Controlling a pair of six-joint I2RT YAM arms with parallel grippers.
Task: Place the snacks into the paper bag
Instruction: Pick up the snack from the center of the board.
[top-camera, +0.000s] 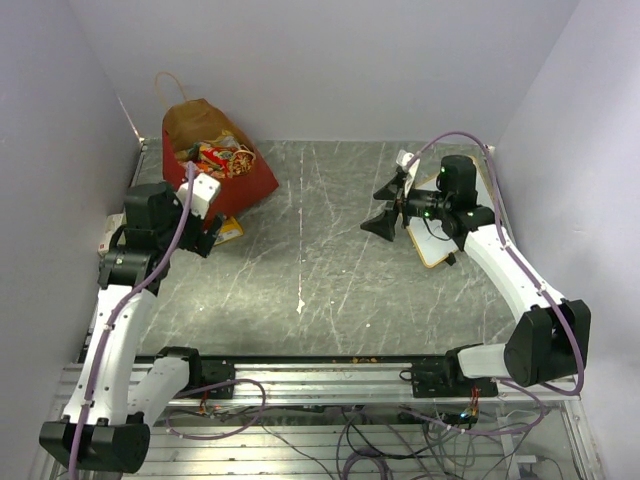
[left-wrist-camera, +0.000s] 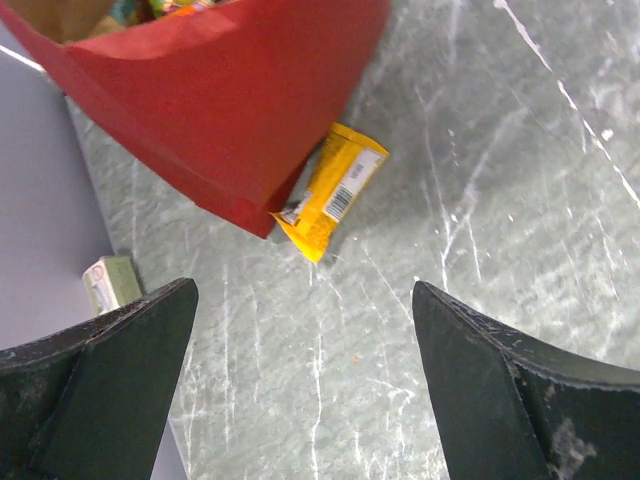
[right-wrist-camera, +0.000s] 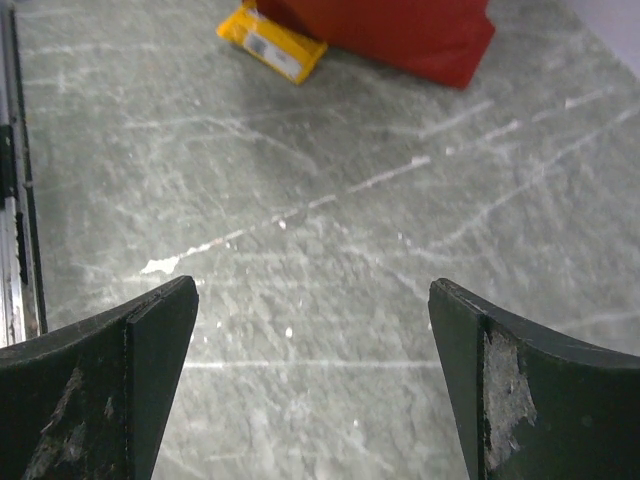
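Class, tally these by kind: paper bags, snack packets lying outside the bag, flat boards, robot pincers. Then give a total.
Red paper bag: 1
Yellow snack packet outside the bag: 1
White board with orange edge: 1
Pincers, left pincer and right pincer, both open: 2
Total: 5

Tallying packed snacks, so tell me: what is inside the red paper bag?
Red and multicolour packets show in the mouth of the paper bag; anything deeper is hidden by its walls. A yellow packet lies outside, at its base.
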